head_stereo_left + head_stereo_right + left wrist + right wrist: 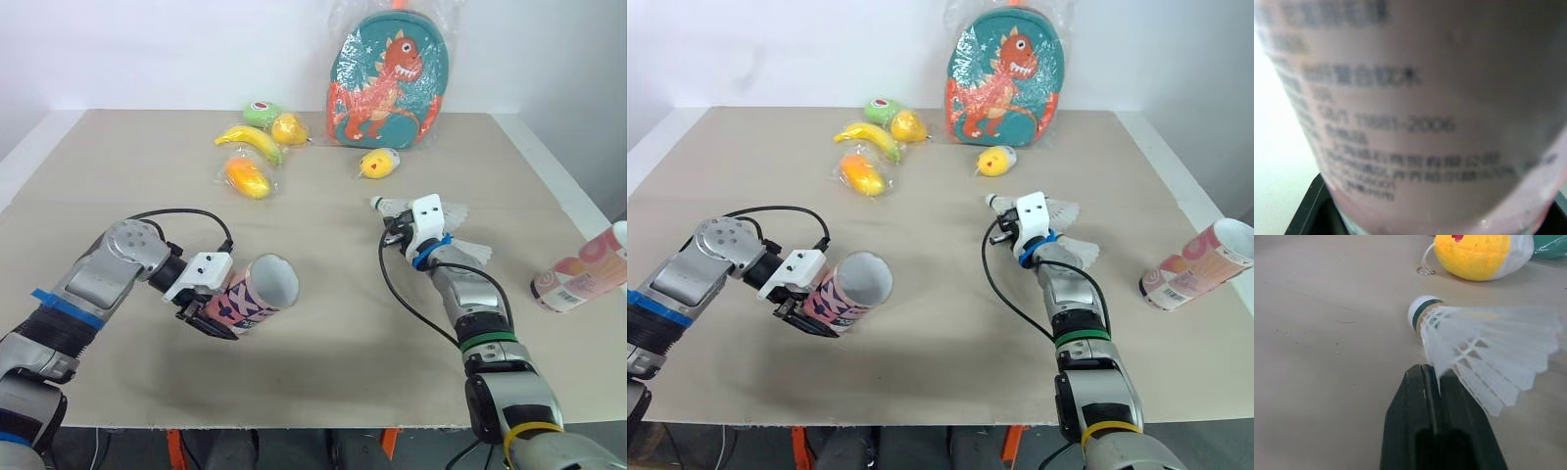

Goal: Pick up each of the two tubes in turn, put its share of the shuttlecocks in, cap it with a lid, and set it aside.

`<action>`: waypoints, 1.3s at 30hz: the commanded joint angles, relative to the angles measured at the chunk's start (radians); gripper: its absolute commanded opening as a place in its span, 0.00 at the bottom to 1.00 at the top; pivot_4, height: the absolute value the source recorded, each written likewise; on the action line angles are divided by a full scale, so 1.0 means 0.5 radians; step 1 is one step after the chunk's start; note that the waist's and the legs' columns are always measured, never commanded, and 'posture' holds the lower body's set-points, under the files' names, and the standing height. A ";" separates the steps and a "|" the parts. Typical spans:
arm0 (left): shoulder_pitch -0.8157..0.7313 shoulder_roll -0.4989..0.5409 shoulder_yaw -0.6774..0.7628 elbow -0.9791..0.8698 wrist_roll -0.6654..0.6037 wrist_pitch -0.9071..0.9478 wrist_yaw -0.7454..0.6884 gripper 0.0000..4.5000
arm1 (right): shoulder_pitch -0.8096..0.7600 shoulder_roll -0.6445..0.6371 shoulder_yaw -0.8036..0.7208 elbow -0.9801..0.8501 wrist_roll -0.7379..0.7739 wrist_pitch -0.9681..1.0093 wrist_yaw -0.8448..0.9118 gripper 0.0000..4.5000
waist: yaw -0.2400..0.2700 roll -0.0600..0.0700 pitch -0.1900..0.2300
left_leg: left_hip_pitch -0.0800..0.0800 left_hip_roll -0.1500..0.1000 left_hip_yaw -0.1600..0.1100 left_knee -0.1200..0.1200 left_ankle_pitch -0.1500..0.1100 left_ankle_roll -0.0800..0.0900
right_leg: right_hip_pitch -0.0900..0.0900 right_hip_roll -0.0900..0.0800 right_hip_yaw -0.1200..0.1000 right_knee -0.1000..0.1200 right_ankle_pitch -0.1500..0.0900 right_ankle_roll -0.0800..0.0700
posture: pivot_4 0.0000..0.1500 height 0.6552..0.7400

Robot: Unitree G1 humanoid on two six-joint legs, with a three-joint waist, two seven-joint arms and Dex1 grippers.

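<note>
A pink printed tube (257,294) is tilted over the table's front left, its open mouth facing up and to the right. My left gripper (211,313) is shut around the tube's lower body (1415,127). At the centre right my right gripper (1428,374) is shut, pinching the feather skirt of a white shuttlecock (1484,347), whose cork points away to the left. Another shuttlecock (470,252) lies just right of that wrist. The other pink tube (583,274) stands upright at the table's right edge, open end (1236,235) up.
A dinosaur backpack (389,83) in plastic stands at the back centre. Wrapped toy fruit lies at the back left: a banana (253,140), an orange piece (247,176) and others. A yellow plush chick (377,164) sits beyond the right gripper.
</note>
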 commanded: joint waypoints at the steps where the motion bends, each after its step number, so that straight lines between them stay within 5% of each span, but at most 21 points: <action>1: 0.020 0.002 0.009 0.001 0.029 -0.045 -0.014 0.63 | 0.104 0.003 -0.011 -0.376 0.076 -0.023 0.124 0.01 | 0.001 0.000 0.000 | 0.000 0.000 0.000 0.000 0.000 0.000 | 0.000 0.000 0.000 0.000 0.000 0.000 | 1.00 0.94; 6: 0.010 -0.027 -0.016 0.032 0.018 -0.079 -0.014 0.63 | 0.484 -0.165 0.060 -1.292 0.347 0.210 0.568 0.01 | 0.008 0.002 0.001 | 0.000 0.000 -0.001 -0.001 0.000 0.000 | 0.000 0.000 0.000 0.002 -0.004 0.000 | 1.00 0.94; 13: -0.026 -0.052 -0.054 0.097 0.022 -0.105 -0.014 0.63 | 0.673 -0.722 0.048 -2.350 0.753 0.536 1.092 0.01 | 0.013 0.004 0.001 | 0.002 0.000 -0.001 0.001 0.000 0.000 | 0.003 -0.001 -0.001 0.002 -0.007 0.006 | 1.00 0.94; 17: -0.046 -0.073 -0.074 0.129 -0.006 -0.104 -0.014 0.63 | 0.506 -0.831 0.123 -2.493 0.844 0.638 1.200 0.01 | 0.012 0.004 0.001 | 0.011 0.002 0.000 0.004 0.000 0.000 | 0.011 0.000 -0.001 0.002 -0.009 0.009 | 1.00 0.94; 24: -0.093 -0.122 -0.089 0.164 -0.041 -0.063 -0.014 0.63 | 0.102 -0.783 0.613 -2.204 0.350 0.528 1.293 0.01 | 0.019 0.004 0.001 | 0.009 0.001 0.002 0.008 0.002 0.002 | 0.012 -0.002 -0.001 0.002 -0.011 0.005 | 1.00 0.94; 30: -0.104 -0.127 -0.086 0.157 -0.047 -0.026 -0.014 0.63 | 0.020 -0.744 0.725 -2.134 0.276 0.480 1.424 0.01 | 0.035 0.004 0.001 | 0.007 -0.003 0.001 0.006 0.001 0.001 | 0.011 -0.006 -0.001 0.002 -0.008 0.010 | 1.00 0.94; 33: -0.101 -0.121 -0.081 0.132 -0.049 -0.009 -0.014 0.63 | -0.004 -0.740 0.702 -2.173 0.375 0.556 1.510 0.20 | 0.036 0.004 0.001 | 0.007 -0.003 0.000 0.005 0.001 0.001 | 0.011 -0.006 -0.003 0.002 -0.008 0.010 | 1.00 0.94; 39: -0.116 -0.126 -0.091 0.130 -0.053 0.002 -0.014 0.63 | -0.065 -0.689 0.419 -2.334 0.840 0.807 1.524 0.78 | 0.038 0.004 0.001 | 0.007 -0.003 -0.001 0.006 0.001 0.001 | 0.011 -0.006 -0.003 0.002 -0.007 0.010 | 1.00 0.94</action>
